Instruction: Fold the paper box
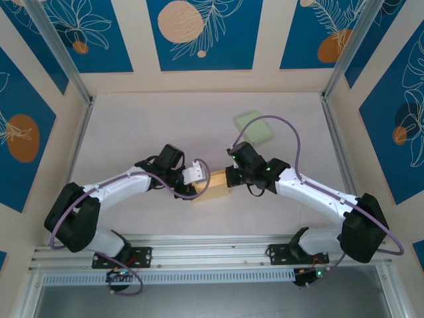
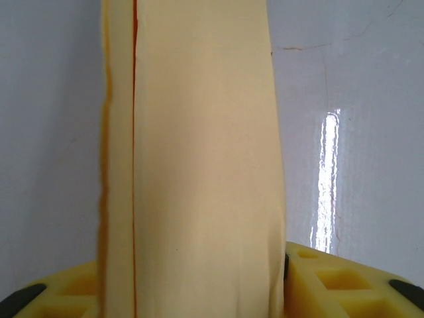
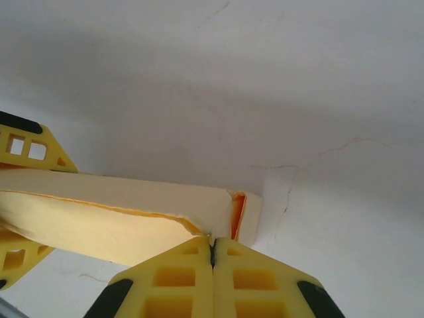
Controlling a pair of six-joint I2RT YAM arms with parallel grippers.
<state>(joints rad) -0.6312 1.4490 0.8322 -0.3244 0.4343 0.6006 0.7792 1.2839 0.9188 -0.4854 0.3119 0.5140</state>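
Observation:
The pale yellow paper box (image 1: 213, 187) lies on the table between the two arms. In the left wrist view the box (image 2: 199, 152) stands as a tall panel with an orange seam, filling the gap between the yellow fingers (image 2: 331, 278); my left gripper (image 2: 192, 271) is part open around its sides. My right gripper (image 3: 213, 244) has its jaws pressed together on a thin edge of the box (image 3: 132, 199), beside an open orange-lined corner flap (image 3: 237, 215). From above, the left gripper (image 1: 201, 173) and the right gripper (image 1: 230, 177) are at opposite ends.
A light green flat pad (image 1: 257, 128) lies on the white table (image 1: 132, 132) behind the right arm. The left gripper's yellow fingers (image 3: 26, 142) appear at the left of the right wrist view. Metal frame posts bound the table's sides.

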